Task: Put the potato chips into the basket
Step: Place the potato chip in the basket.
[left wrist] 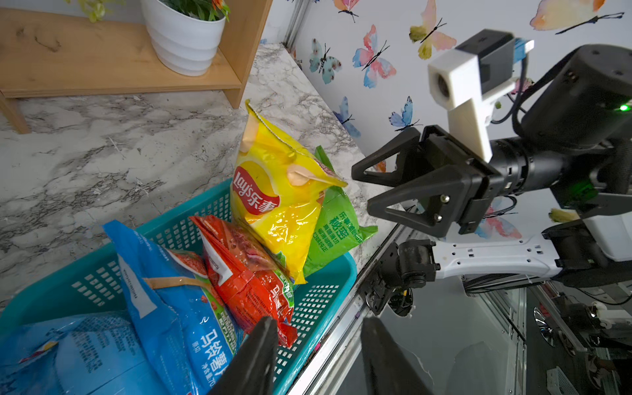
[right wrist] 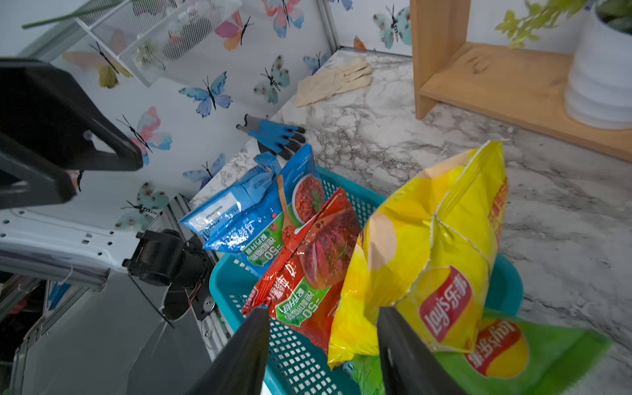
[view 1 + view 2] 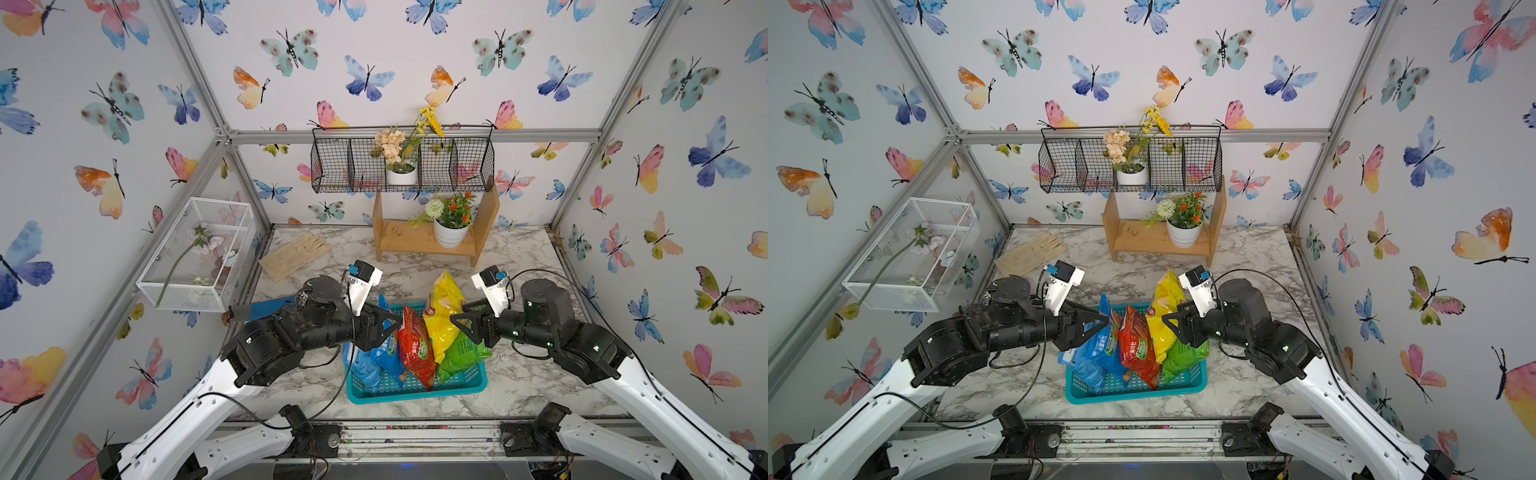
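all five bags are in the teal basket (image 3: 415,395), front-centre on the marble table (image 3: 519,374). yellow bag (image 3: 442,316) is tallest, near upright, top poking well above the rim, leaning on the red bag (image 3: 415,349) next to it. green bag (image 3: 465,353) is tucked under the yellow one at the basket's right end, a corner sticking out past the rim. two blues at the left end: one blue bag (image 1: 178,307) propped vs the red, the second blue bag (image 1: 68,352) lying lower beside it.

left gripper (image 3: 397,323) hovers over the basket's left part, tips twd the red bag. in its wrist view the fingers (image 1: 253,359) stand apart w/ only basket grid and table edge btwn them: parted, holding nothing. right gripper (image 3: 454,322) faces it from the other side, just beside the yellow bag. from the left wrist cam its jaws gape w/ clear air btwn, nothing gripped. whether a finger (image 2: 407,359) brushes that bag's lower edge, can't tell.

blue glove (image 2: 273,135) lies on the table just past the basket's left end, beige glove (image 3: 295,253) farther back.
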Controlling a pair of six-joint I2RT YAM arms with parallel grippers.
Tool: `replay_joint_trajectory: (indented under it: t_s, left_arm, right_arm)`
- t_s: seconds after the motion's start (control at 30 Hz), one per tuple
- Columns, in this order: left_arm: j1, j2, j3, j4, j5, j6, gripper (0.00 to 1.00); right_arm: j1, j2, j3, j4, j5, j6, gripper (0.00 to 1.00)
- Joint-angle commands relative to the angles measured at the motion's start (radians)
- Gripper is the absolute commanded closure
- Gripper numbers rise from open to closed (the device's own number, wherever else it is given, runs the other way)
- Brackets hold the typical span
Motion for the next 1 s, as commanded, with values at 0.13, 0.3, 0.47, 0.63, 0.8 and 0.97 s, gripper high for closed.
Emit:
replay_joint_trajectory:
  t_s: [0.13, 0.3, 0.47, 0.63, 0.8, 0.97]
  left_arm:
    - [0.005, -0.020, 0.003, -0.010, -0.091, 0.011, 0.52]
    - [0.005, -0.019, 0.006, -0.017, -0.110, 0.010, 0.52]
    - [0.006, -0.020, 0.011, -0.035, -0.147, 0.011, 0.52]
    - [0.006, -0.027, 0.007, -0.049, -0.170, 0.007, 0.50]
    - [0.009, -0.051, 0.008, -0.106, -0.297, -0.031, 0.41]
    - [0.101, -0.081, 0.020, -0.131, -0.470, -0.028, 0.09]
  right_arm:
    - [0.003, 0.052, 0.075, -0.058, 0.219, -0.007, 0.36]
    - [0.003, 0.089, 0.081, -0.027, 0.299, 0.010, 0.28]
    - [0.001, 0.168, 0.136, -0.022, 0.372, 0.026, 0.20]
    - [0.001, 0.291, 0.253, -0.054, 0.399, 0.041, 0.18]
    - [0.000, 0.340, 0.317, -0.077, 0.437, 0.071, 0.16]
    - [-0.091, 0.258, 0.258, 0.024, 0.461, 0.055, 0.09]
